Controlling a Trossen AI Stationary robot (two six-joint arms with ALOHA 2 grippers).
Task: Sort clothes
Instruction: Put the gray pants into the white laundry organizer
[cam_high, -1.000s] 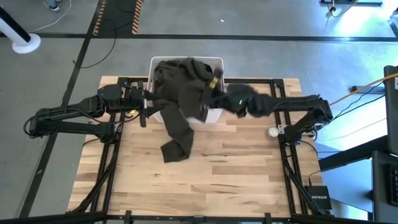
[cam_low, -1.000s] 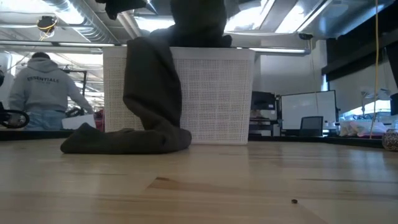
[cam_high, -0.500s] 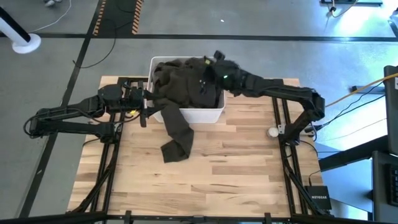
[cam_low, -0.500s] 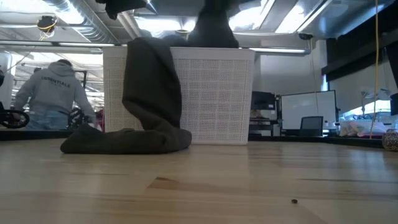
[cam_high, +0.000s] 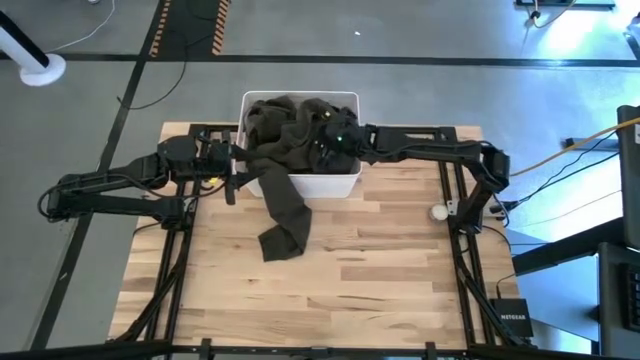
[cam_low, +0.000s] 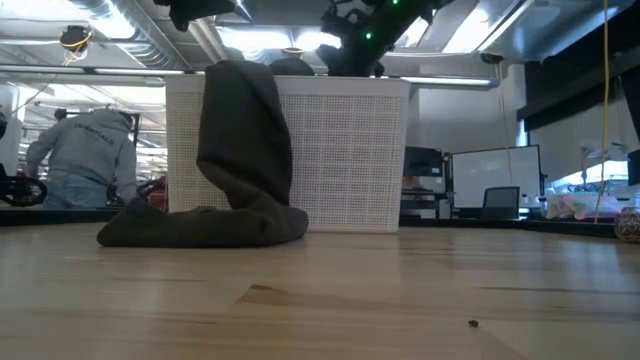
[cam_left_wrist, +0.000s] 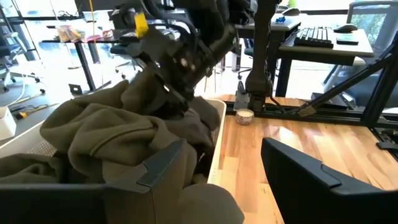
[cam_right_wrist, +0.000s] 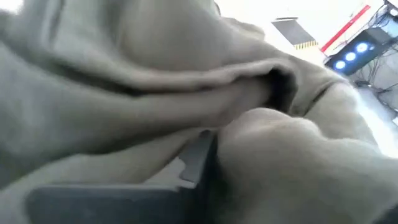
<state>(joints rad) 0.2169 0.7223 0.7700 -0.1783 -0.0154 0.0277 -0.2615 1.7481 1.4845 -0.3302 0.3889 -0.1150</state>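
Observation:
A dark olive-green garment (cam_high: 290, 130) lies heaped in the white bin (cam_high: 340, 185) at the table's far middle. One long part of it (cam_high: 285, 205) hangs over the bin's near wall, and its end (cam_low: 200, 225) rests on the table. My right gripper (cam_high: 325, 140) is down in the heap, shut on the cloth. My left gripper (cam_left_wrist: 233, 180) is open at the bin's left side, with cloth beside one finger (cam_left_wrist: 163, 163). I cannot tell whether that finger touches it. The other garments are out of view. My right gripper is shut on a fold of the olive garment (cam_right_wrist: 249, 134) on top of the heap. It comes slanting down from the table's right side. Cloth covers most of the fingers, so only one finger (cam_right_wrist: 196, 163) shows. The garment lies slack in the bin.
A small round thing (cam_high: 438, 212) lies on the table near the right arm's base. A person (cam_low: 85, 150) stands in the room beyond the table. Bare wood lies in front of the bin.
My right gripper, holding up part of the olive garment over the bin's near right corner, has gone toward the far edge and then down and left into the bin. The lifted part now lies on the heap. The part hanging to the table has stayed.

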